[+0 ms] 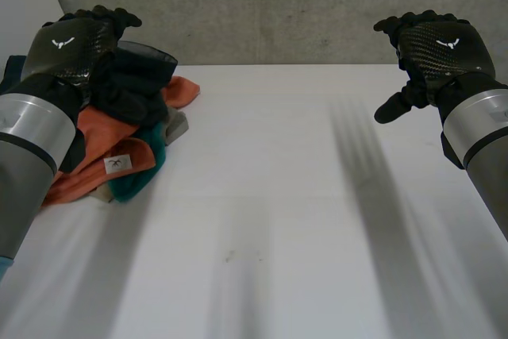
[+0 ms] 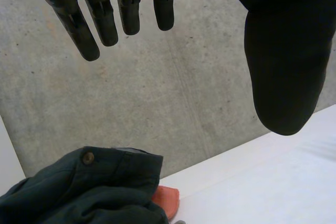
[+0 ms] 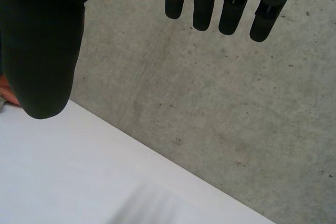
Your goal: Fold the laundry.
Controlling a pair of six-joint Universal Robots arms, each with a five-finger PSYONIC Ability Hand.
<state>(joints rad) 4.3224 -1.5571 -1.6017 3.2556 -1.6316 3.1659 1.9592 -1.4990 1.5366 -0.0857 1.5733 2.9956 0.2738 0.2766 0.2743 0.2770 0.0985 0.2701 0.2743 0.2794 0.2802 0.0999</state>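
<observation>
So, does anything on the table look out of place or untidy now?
Only the unfolded laundry: a dark green buttoned garment lies crumpled on an orange cloth and a teal cloth, heaped at the white table's far corner by the left robot hand. Nothing looks spilled or damaged. It and the right robot hand are open, empty.
</observation>
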